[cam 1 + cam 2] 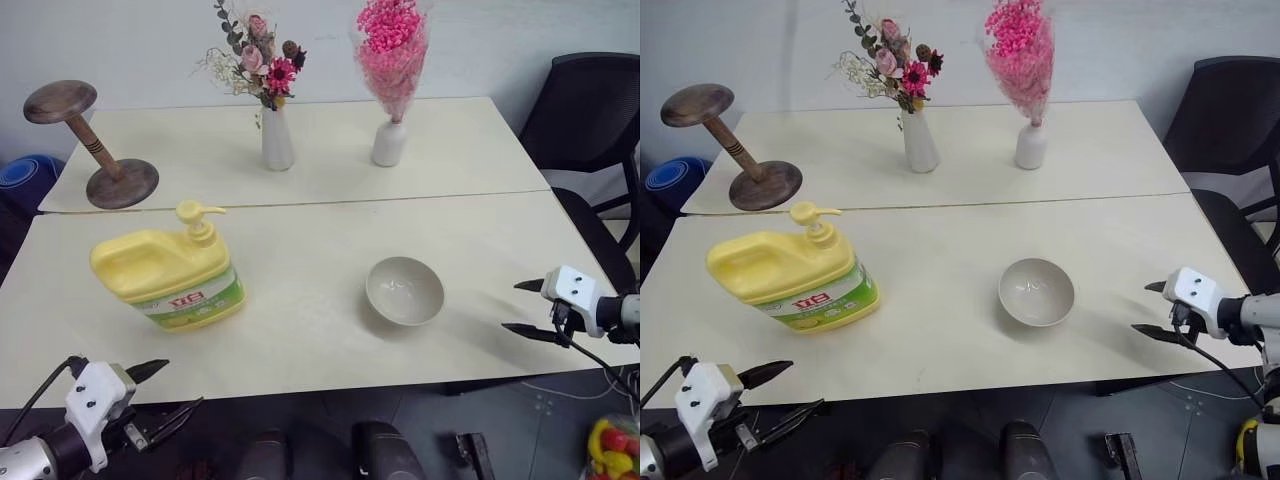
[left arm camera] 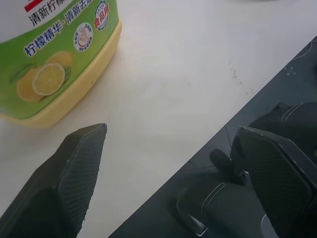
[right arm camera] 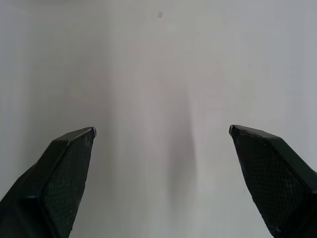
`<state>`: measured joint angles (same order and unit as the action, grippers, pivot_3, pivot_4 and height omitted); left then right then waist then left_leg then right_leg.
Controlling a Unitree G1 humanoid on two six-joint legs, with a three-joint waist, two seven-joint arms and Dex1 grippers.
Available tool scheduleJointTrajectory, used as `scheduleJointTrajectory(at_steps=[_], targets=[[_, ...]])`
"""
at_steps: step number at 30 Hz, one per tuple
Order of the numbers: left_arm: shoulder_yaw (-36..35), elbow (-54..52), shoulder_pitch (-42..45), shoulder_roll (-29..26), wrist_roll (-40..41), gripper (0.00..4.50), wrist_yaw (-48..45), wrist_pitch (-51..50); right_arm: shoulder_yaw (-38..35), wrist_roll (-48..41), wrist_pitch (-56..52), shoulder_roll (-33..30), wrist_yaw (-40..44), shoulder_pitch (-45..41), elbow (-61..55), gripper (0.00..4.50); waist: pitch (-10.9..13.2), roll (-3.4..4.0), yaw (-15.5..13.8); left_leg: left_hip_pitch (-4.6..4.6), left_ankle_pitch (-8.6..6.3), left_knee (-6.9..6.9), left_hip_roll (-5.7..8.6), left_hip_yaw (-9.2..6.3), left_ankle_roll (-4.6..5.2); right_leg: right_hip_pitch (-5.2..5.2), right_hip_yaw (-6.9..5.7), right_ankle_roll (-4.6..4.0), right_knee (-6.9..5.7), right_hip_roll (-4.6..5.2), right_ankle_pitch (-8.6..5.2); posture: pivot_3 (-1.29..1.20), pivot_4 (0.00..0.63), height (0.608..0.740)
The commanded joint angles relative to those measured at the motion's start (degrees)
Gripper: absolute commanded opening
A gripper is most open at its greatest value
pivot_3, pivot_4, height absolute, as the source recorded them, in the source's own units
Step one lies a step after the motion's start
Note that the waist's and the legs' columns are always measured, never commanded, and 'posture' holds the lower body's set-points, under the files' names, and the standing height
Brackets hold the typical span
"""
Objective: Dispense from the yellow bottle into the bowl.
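On the table, squat yellow bottle (image 1: 168, 278), green label, seemingly lemon-printed.

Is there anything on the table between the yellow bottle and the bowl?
No. Between the yellow bottle and the bowl there is just bare table, seen in both eye views.
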<state>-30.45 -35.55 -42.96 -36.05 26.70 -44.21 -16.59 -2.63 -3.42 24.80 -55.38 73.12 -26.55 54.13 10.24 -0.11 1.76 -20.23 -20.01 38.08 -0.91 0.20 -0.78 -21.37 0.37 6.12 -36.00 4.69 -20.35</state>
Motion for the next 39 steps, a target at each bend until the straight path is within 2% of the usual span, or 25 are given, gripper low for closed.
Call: scheduleJointTrajectory(at_steps=[1,10,20,25,28,30,32,35,39], targets=[[0.75,-2.43,-0.02,0.26,-0.5,4.48,-0.6,0.78,-1.3,-1.21,0.52,-0.42,0.36,0.58,-0.62,4.5,0.0,0.0,0.0,0.0,0.0,0.0,0.0,0.0,0.0,0.0,0.0,0.0,0.0,0.0,0.0,0.0,0.15,0.74],[0.38,-2.52,2.44,0.54,1.08,4.48,1.13,-2.19,-1.81,-2.14,0.54,-0.56,0.59,2.24,-2.27,4.5,0.0,0.0,-0.02,0.01,0.0,0.03,0.0,0.0,0.0,0.0,0.01,0.02,-0.04,-0.02,0.01,0.0,0.15,0.74],[-1.1,-4.48,3.96,-1.0,6.27,4.48,-0.94,-7.18,-3.0,-5.55,-6.85,-1.39,1.99,3.85,-8.31,4.5,-0.01,0.01,-0.04,0.02,0.01,0.08,0.0,-0.01,-0.01,0.0,0.0,0.08,-0.12,-0.01,0.05,0.0,0.15,0.74],[-5.05,-10.78,5.24,-6.78,18.46,4.48,-3.5,-14.97,-7.07,-11.64,-16.72,-3.92,3.34,9.93,-26.46,4.5,-0.01,0.01,-0.23,0.0,0.01,0.11,0.0,-0.05,-0.02,-0.03,0.01,0.08,-0.2,0.0,0.05,0.0,0.15,0.74],[-10.13,-12.73,7.87,-11.37,29.84,4.48,-3.08,-19.39,-9.71,-17.5,-26.62,-4.6,3.11,15.65,-42.71,4.5,-0.02,0.04,-0.31,-0.01,0.04,0.11,0.0,-0.21,-0.07,-0.03,-0.05,0.08,-0.29,0.0,0.05,0.0,0.15,0.74],[-15.52,-12.67,10.69,-17.85,37.76,4.48,-5.97,-22.24,-9.18,-21.97,-34.07,-4.06,0.87,21.01,-59.53,4.5,-0.01,0.02,-0.3,-0.01,0.08,0.09,-0.03,-0.35,-0.17,-0.02,-0.13,0.06,-0.35,-0.03,0.04,0.0,0.15,0.74],[-18.04,-11.71,13.25,-23.21,38.29,4.48,-9.02,-24.01,-6.02,-20.54,-36.27,-2.51,-2.39,23.44,-70.05,4.5,-0.01,0.01,-0.32,-0.04,0.14,0.09,-0.04,-0.48,-0.27,-0.08,-0.23,-0.07,-0.52,-0.04,-0.03,0.0,0.15,0.74],[-17.58,-8.93,18.53,-27.89,39.38,4.48,-9.89,-25.33,0.55,-15.68,-40.11,1.18,-8.95,21.35,-75.81,4.5,0.0,0.01,-0.04,0.03,0.22,0.02,0.01,-0.46,-0.38,-0.04,-0.18,-0.12,-0.53,-0.13,-0.05,0.0,0.15,0.74],[-13.25,-6.04,26.03,-31.52,39.58,4.5,-10.56,-26.23,8.48,-8.89,-41.02,5.59,-13.73,17.19,-76.5,3.6,0.02,-0.03,-0.15,-0.02,0.24,0.02,0.05,-0.41,-0.36,-0.16,-0.08,-0.15,-0.55,-0.14,-0.06,0.0,0.15,0.74]])
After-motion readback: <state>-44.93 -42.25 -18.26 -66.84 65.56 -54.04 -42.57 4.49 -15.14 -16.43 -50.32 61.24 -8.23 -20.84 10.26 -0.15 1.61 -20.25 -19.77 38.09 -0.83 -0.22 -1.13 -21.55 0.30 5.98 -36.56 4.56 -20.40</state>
